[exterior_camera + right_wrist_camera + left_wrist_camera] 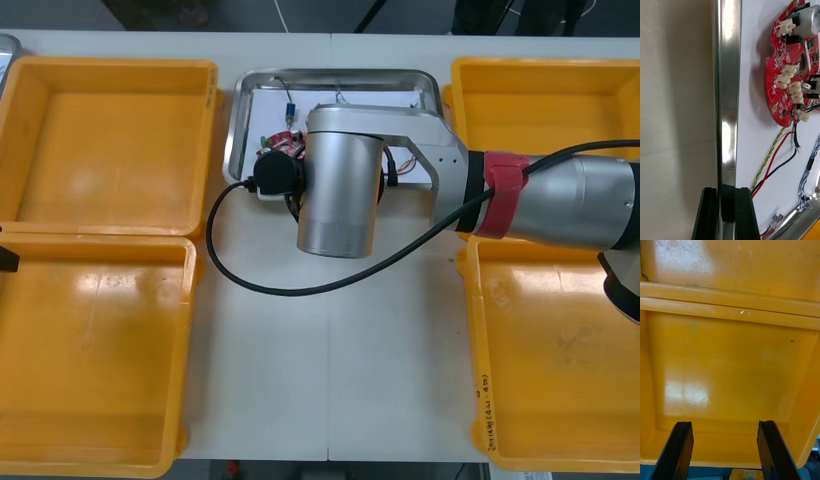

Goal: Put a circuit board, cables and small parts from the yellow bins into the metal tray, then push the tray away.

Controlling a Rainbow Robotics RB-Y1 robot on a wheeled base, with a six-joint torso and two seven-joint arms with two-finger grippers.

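Observation:
The metal tray [330, 75], white inside, lies between the far yellow bins. In it are a round red circuit board [790, 75], a green and yellow cable [769, 161], a red cable, a black cable [788, 159] and a twisted blue and white cable [808, 168]. My right gripper [727, 193] is shut on the tray's near rim [727, 93], one finger outside it and one inside. From the front, the right arm's wrist [340, 190] covers that rim and part of the circuit board [280, 148]. My left gripper [725, 423] hangs open over a left yellow bin [730, 363].
Two yellow bins [110, 140] [95, 350] stand at the left and two [545, 100] [560, 360] at the right; none shows anything inside. A thick black arm cable [260, 285] loops over the table in front of the tray.

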